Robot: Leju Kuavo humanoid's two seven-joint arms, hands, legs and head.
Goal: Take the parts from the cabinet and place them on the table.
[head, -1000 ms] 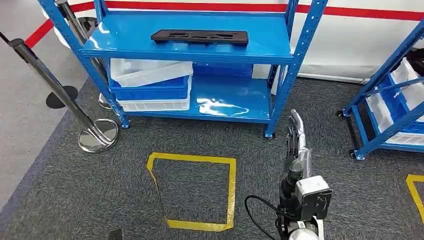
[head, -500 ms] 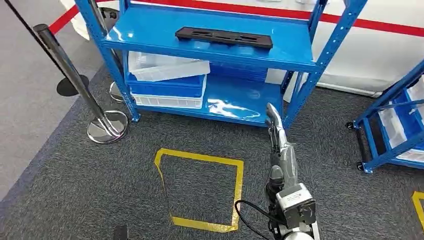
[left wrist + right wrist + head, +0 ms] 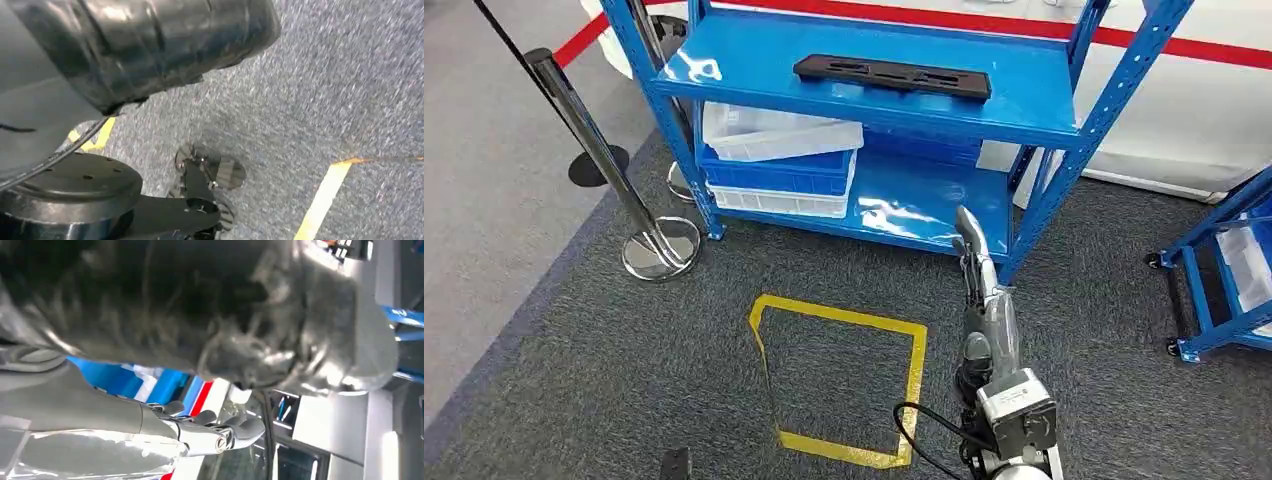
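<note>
On glossy blue shelf (image 3: 754, 70): flat, slotted black part (image 3: 892, 76).

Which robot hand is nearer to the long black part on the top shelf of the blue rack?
The right. The right robot hand is raised in front of the rack, below the black part. The left robot hand hangs low, over the grey carpet.

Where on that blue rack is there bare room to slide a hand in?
The top shelf is bare left and right of the black part. On the lower shelf, the right half is free; the left is crowded with stacked bins.
</note>
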